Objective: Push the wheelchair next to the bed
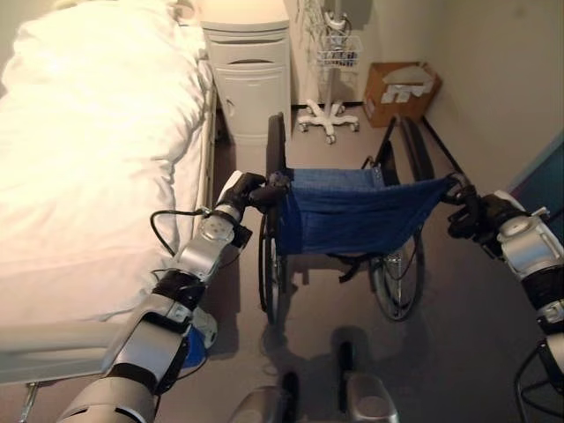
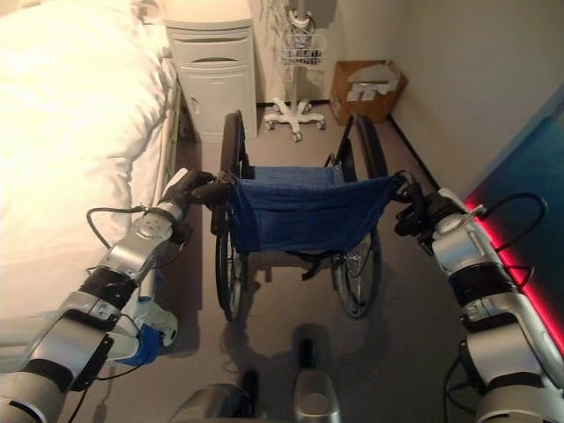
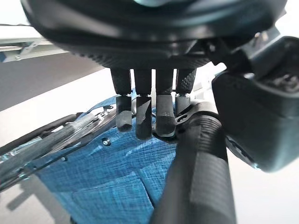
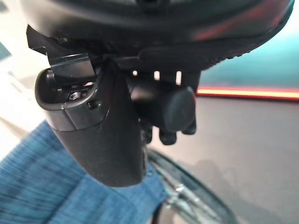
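Note:
The wheelchair [image 1: 352, 216] has a blue cloth back and large spoked wheels, and it stands in the aisle just right of the bed [image 1: 88, 159]. White bedding covers the bed. My left hand [image 1: 251, 192] is shut on the left push handle [image 3: 196, 177], with fingers over the grip and the thumb on its other side. At the wheelchair's right side, my right hand [image 1: 471, 216] is shut on the right push handle [image 4: 180, 109]. The wheelchair's left wheel [image 1: 271, 264] is close to the bed's side rail.
A white bedside cabinet [image 1: 251, 75] stands at the head of the bed, ahead of the wheelchair. Beyond it are a wheeled drip-stand base [image 1: 328, 115] and a cardboard box [image 1: 401, 88] in the corner. A wall [image 1: 502, 79] runs along the right.

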Available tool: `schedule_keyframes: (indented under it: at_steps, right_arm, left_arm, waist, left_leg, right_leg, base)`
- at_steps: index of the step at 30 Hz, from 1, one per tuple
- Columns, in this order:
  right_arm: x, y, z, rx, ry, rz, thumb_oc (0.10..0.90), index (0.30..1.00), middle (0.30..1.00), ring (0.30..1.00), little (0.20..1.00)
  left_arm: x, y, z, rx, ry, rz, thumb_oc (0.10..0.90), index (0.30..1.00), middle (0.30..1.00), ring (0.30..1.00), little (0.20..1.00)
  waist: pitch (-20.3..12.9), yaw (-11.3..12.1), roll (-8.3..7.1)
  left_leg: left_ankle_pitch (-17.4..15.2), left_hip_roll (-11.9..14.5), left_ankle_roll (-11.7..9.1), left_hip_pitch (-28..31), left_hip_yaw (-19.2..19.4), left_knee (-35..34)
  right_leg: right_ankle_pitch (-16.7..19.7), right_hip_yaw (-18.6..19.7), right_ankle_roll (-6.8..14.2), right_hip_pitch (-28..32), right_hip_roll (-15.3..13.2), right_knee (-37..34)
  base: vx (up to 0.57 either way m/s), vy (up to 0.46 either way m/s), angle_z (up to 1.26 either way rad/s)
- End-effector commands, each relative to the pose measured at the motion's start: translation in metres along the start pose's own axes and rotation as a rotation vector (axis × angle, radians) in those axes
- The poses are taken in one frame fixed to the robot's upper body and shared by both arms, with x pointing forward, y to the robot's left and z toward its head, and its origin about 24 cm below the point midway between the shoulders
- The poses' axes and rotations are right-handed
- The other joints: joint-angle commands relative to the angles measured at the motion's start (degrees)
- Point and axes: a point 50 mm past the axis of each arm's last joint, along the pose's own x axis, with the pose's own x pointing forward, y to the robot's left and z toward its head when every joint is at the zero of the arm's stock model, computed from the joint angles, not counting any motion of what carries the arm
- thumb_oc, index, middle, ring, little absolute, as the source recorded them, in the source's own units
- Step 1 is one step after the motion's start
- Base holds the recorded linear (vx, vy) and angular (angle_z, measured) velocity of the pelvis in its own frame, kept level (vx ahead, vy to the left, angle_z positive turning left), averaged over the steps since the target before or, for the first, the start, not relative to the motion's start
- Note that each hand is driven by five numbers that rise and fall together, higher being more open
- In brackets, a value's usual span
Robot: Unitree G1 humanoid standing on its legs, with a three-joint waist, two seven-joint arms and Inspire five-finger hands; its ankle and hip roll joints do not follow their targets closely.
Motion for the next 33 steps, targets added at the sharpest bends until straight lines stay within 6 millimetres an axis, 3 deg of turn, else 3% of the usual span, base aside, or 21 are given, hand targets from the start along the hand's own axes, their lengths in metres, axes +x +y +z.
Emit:
schedule_keyframes:
  at_steps: [1, 4, 7, 12, 17, 20, 22, 23, 24, 25, 26, 27, 28, 29, 31, 32, 33]
  right_arm:
    - [-0.012, 0.036, 0.062, -0.276, -0.224, 0.159, 0.400, 0.300, 0.300, 0.300, 0.300]
    - [-0.013, 0.023, 0.065, -0.325, -0.222, 0.171, 0.400, 0.300, 0.300, 0.300, 0.300]
    - [-0.017, 0.008, 0.075, -0.328, -0.237, 0.133, 0.400, 0.300, 0.300, 0.300, 0.300]
    - [-0.019, -0.005, 0.082, -0.304, -0.257, 0.066, 0.400, 0.300, 0.300, 0.300, 0.300]
    - [-0.023, -0.002, 0.085, -0.307, -0.289, 0.064, 0.400, 0.300, 0.300, 0.300, 0.300]
    - [-0.023, 0.000, 0.085, -0.299, -0.292, 0.081, 0.400, 0.300, 0.300, 0.300, 0.300]
    - [-0.023, 0.000, 0.082, -0.309, -0.282, 0.101, 0.400, 0.300, 0.300, 0.300, 0.300]
    - [-0.022, 0.004, 0.079, -0.316, -0.276, 0.107, 0.400, 0.300, 0.300, 0.300, 0.300]
    - [-0.020, 0.008, 0.076, -0.314, -0.267, 0.114, 0.400, 0.300, 0.300, 0.300, 0.300]
    - [-0.020, 0.011, 0.073, -0.311, -0.260, 0.122, 0.400, 0.300, 0.300, 0.300, 0.300]
    - [-0.019, 0.013, 0.072, -0.311, -0.256, 0.128, 0.400, 0.300, 0.300, 0.300, 0.300]
    - [-0.016, 0.022, 0.068, -0.316, -0.245, 0.142, 0.400, 0.300, 0.300, 0.300, 0.300]
    - [-0.016, 0.025, 0.070, -0.312, -0.246, 0.149, 0.400, 0.300, 0.300, 0.300, 0.300]
    - [-0.016, 0.025, 0.072, -0.311, -0.248, 0.149, 0.400, 0.300, 0.300, 0.300, 0.300]
    - [-0.015, 0.030, 0.074, -0.306, -0.251, 0.143, 0.400, 0.300, 0.300, 0.300, 0.300]
    - [-0.015, 0.031, 0.074, -0.303, -0.250, 0.138, 0.400, 0.300, 0.300, 0.300, 0.300]
    - [-0.016, 0.032, 0.076, -0.297, -0.264, 0.127, 0.400, 0.300, 0.300, 0.300, 0.300]
  left_arm:
    - [-0.032, -0.037, -0.081, 0.202, 0.243, -0.185, 0.400, 0.300, 0.300, 0.300, 0.300]
    - [-0.037, -0.036, -0.085, 0.187, 0.252, -0.190, 0.400, 0.300, 0.300, 0.300, 0.300]
    - [-0.032, -0.033, -0.074, 0.199, 0.201, -0.172, 0.400, 0.300, 0.300, 0.300, 0.300]
    - [-0.025, -0.036, -0.060, 0.179, 0.149, -0.134, 0.400, 0.300, 0.300, 0.300, 0.300]
    - [-0.028, -0.040, -0.065, 0.158, 0.161, -0.110, 0.400, 0.300, 0.300, 0.300, 0.300]
    - [-0.030, -0.039, -0.070, 0.154, 0.191, -0.100, 0.400, 0.300, 0.300, 0.300, 0.300]
    - [-0.031, -0.038, -0.072, 0.129, 0.205, -0.103, 0.400, 0.300, 0.300, 0.300, 0.300]
    - [-0.031, -0.041, -0.073, 0.108, 0.207, -0.101, 0.400, 0.300, 0.300, 0.300, 0.300]
    - [-0.032, -0.043, -0.073, 0.094, 0.211, -0.101, 0.400, 0.300, 0.300, 0.300, 0.300]
    - [-0.032, -0.044, -0.073, 0.087, 0.214, -0.102, 0.400, 0.300, 0.300, 0.300, 0.300]
    - [-0.031, -0.044, -0.073, 0.086, 0.217, -0.104, 0.400, 0.300, 0.300, 0.300, 0.300]
    - [-0.030, -0.042, -0.073, 0.103, 0.218, -0.110, 0.400, 0.300, 0.300, 0.300, 0.300]
    - [-0.029, -0.040, -0.073, 0.109, 0.222, -0.106, 0.400, 0.300, 0.300, 0.300, 0.300]
    - [-0.029, -0.036, -0.073, 0.108, 0.221, -0.099, 0.400, 0.300, 0.300, 0.300, 0.300]
    - [-0.030, -0.025, -0.073, 0.106, 0.211, -0.083, 0.400, 0.300, 0.300, 0.300, 0.300]
    - [-0.031, -0.022, -0.073, 0.108, 0.206, -0.082, 0.400, 0.300, 0.300, 0.300, 0.300]
    - [-0.033, -0.016, -0.074, 0.109, 0.200, -0.074, 0.400, 0.300, 0.300, 0.300, 0.300]
  waist:
    - [-1.21, 4.59, -3.84]
    - [-1.83, 5.40, -4.51]
    - [-1.16, 4.92, -4.75]
    - [0.86, 3.81, -4.53]
    - [0.65, 2.99, -3.67]
    - [-0.87, 2.36, -3.32]
    - [-2.50, 1.28, -3.05]
    - [-3.79, 0.41, -4.62]
    - [-4.12, 0.63, -6.18]
    - [-3.98, 1.11, -7.01]
    - [-3.58, 1.73, -8.04]
    - [-1.12, 4.60, -9.06]
    - [0.41, 5.88, -9.22]
    - [1.88, 6.80, -9.13]
    - [5.40, 8.94, -8.62]
    - [6.08, 9.36, -8.49]
    - [6.83, 10.66, -5.92]
  left_leg:
    - [-6.99, 4.17, -2.81, 9.28, 5.10, -3.70]
    - [-6.44, 7.39, -4.50, 8.56, 5.31, -3.34]
    - [-4.72, 11.58, -6.53, 9.09, 7.74, -6.37]
    - [-2.48, 14.33, -8.01, 7.77, 9.00, -8.84]
    - [-1.79, 16.53, -9.01, 10.25, 9.10, -10.33]
    - [3.07, 20.01, -10.40, 11.70, 9.89, -8.36]
    - [10.08, 23.87, -12.10, 13.35, 11.33, -3.24]
    - [15.20, 25.28, -13.19, 12.89, 11.30, 11.76]
    - [17.27, 24.61, -13.45, 8.76, 10.17, 23.62]
    - [17.97, 23.92, -13.34, 5.12, 9.09, 30.07]
    - [17.28, 21.07, -12.89, 1.13, 7.43, 38.02]
    - [14.25, 11.99, -10.25, -13.37, 5.32, 54.49]
    - [13.78, 9.18, -9.85, -20.08, 7.25, 59.07]
    - [13.09, 8.32, -9.73, -25.71, 8.91, 62.79]
    - [12.77, 8.97, -10.50, -41.09, 14.06, 64.94]
    - [15.24, 9.87, -10.22, -44.28, 15.40, 61.26]
    - [20.01, 10.92, -11.22, -43.52, 15.80, 42.14]
  right_leg:
    - [11.73, 3.11, -4.34, -7.41, -1.28, 4.10]
    - [10.07, 1.84, -4.43, -5.99, -1.27, 7.15]
    - [8.93, -1.53, -5.01, -6.72, -1.26, 7.39]
    - [6.52, -3.59, -6.35, -8.76, -0.27, 9.38]
    - [3.74, -4.61, -7.60, -9.06, 0.95, 12.52]
    - [2.05, -6.10, -9.09, -8.80, 1.82, 13.58]
    - [1.10, -7.53, -10.81, -7.96, 2.71, 13.13]
    - [0.55, -7.94, -13.09, -6.93, 2.53, 12.04]
    - [0.29, -7.54, -14.44, -5.13, 2.17, 11.11]
    - [0.07, -7.01, -15.21, -3.99, 2.07, 10.82]
    - [0.26, -6.23, -15.57, -2.75, 1.70, 10.38]
    - [0.81, -3.79, -15.89, 1.82, 2.22, 9.17]
    - [0.95, -3.25, -16.07, 4.51, 3.12, 8.45]
    - [1.05, -2.70, -16.33, 6.48, 3.92, 7.94]
    - [0.10, -0.23, -17.60, 10.98, 6.55, 7.28]
    - [0.38, 0.05, -17.90, 11.11, 6.82, 7.54]
    - [-0.74, 1.29, -17.54, 12.26, 8.53, 8.69]
  base:
    - [0.40, -0.232, 0.53]
    - [0.31, -0.228, 0.78]
    - [0.13, -0.155, 0.69]
    - [0.12, -0.101, 0.48]
    - [0.22, -0.110, 0.21]
    - [0.23, -0.152, 0.04]
    - [0.18, -0.147, 0.22]
    - [0.19, -0.280, 0.42]
    - [0.22, -0.328, 0.58]
    - [0.18, -0.251, 0.65]
    - [0.25, -0.224, 0.70]
    - [0.27, -0.210, 0.40]
    - [0.30, -0.176, 0.00]
    - [0.26, -0.096, -0.46]
    - [0.30, -0.060, -0.97]
    - [0.52, 0.090, -1.24]
    - [0.44, 0.149, -1.11]
